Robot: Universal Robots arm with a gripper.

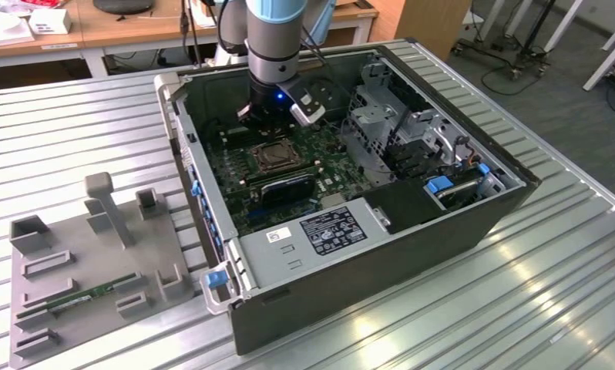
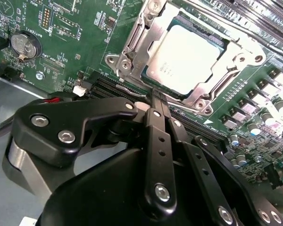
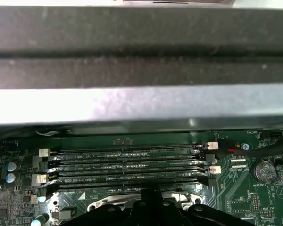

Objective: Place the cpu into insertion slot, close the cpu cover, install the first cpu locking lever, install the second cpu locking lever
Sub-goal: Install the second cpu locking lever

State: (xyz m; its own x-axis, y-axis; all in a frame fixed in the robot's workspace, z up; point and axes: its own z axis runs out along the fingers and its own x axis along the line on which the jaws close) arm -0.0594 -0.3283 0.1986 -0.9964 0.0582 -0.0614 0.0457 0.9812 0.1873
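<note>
Arm (image 1: 277, 46) is seen lowered almost straight down from the top of the exterior view into an open computer case (image 1: 472, 208), which is laid on its side on a slatted metal table (image 1: 492, 308). The wrist is held upright, and the gripper (image 1: 258, 116) is poised low over the green circuit board (image 2: 75, 28), just beyond the insertion slot (image 1: 274, 156).

In the second wrist view the black fingers (image 2: 155, 136) are drawn together to a clenched tip, and nothing is seen between them. That tip is set at the near edge of the socket, though contact with the metal cannot be told.

The cpu (image 2: 184, 54) is seated flat in the insertion slot with its pale metal face upward. The cpu cover (image 2: 132, 44) is laid down around it, the silvery frame resting over the chip's edges. A coin battery (image 2: 25, 43) is mounted on the board well apart from the socket.

In the first wrist view four long memory slots (image 3: 127, 165) are ranged side by side between the gripper's tip and the case wall.

Towards the exterior view's left, beside the case, a grey fixture tray (image 1: 82, 308) is placed on the table, with a green memory stick (image 1: 92, 294) lying in it.
</note>
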